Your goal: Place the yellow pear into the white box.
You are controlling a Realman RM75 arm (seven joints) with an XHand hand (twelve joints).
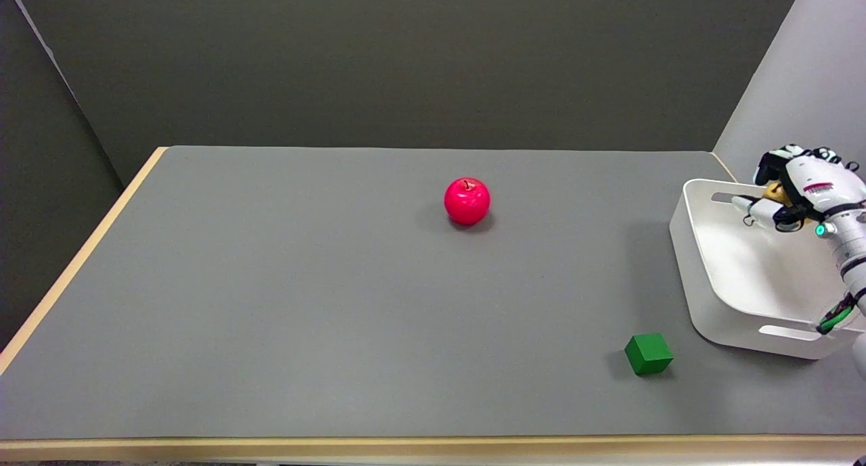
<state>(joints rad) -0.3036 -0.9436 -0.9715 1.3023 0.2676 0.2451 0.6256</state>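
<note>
1. Head view shows our right hand (805, 192) at the far right of the picture, above the far part of the white box (703, 276).
2. We grip the yellow pear (778, 193) in this hand; the fingers are curled around it, so only a small yellow part shows between them.
3. The pear is therefore not yet lying in the box. It hangs over the far end of the opening, near the handle slot, and it does not yet touch the floor of the box.
4. We judge that we hold the fruit from the side so that it can go straight down between the walls, without hitting the rim.
5. The box stands at the right edge of the bench (338, 304), close to our arm, which makes the way short.
6. A red apple (467, 201) rests near the middle of the bench and a green cube (648, 354) lies just beside the box's near corner; both are well apart from the hand and are not part of this work.
7. What remains, in our opinion, is to lower a little and spread the fingers.
</note>
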